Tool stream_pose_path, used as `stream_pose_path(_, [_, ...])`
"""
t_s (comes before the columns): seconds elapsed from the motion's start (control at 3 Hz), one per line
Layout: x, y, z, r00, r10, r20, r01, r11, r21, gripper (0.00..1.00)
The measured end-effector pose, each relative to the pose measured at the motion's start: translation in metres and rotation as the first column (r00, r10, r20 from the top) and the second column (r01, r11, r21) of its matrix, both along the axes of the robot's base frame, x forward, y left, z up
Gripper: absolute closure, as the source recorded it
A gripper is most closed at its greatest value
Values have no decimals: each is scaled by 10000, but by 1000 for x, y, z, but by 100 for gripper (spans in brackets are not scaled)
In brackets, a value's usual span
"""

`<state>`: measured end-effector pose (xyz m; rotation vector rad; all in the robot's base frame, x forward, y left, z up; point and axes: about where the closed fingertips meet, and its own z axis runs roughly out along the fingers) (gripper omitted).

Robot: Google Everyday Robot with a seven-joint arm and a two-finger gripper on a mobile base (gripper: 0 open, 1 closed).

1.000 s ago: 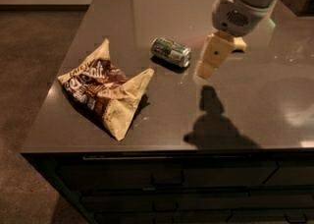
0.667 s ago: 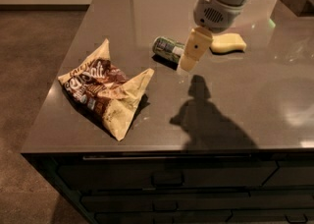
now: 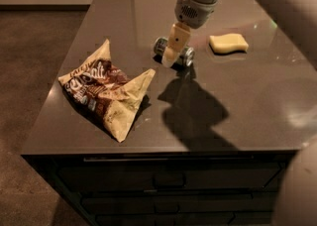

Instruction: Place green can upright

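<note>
The green can (image 3: 186, 56) lies on its side on the dark countertop (image 3: 247, 111), near the middle back. Its silver ends show on either side of my gripper; its middle is hidden. My gripper (image 3: 169, 59) hangs from the arm that comes in from the upper right. It is directly over the middle of the can, low and at or very near it. I cannot tell whether it touches the can.
A crumpled brown-and-tan snack bag (image 3: 104, 88) lies at the front left of the counter. A pale yellow sponge (image 3: 228, 43) lies to the right of the can. The counter's left edge and front edge drop to the floor; drawers are below.
My gripper has moved left and down, from beside the sponge to over the can's middle. The sponge, partly hidden before, now shows whole. The can and the bag have not moved.
</note>
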<state>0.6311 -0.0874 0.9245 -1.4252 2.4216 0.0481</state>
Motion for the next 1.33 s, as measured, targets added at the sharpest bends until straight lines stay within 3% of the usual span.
stream_pose_path(1.0, [56,42,-55,9966,-47,-822,31,9998,-187,0])
stream_pose_path(1.33, [70,53,-65,9956,11,-940,-56,9988,-477,7])
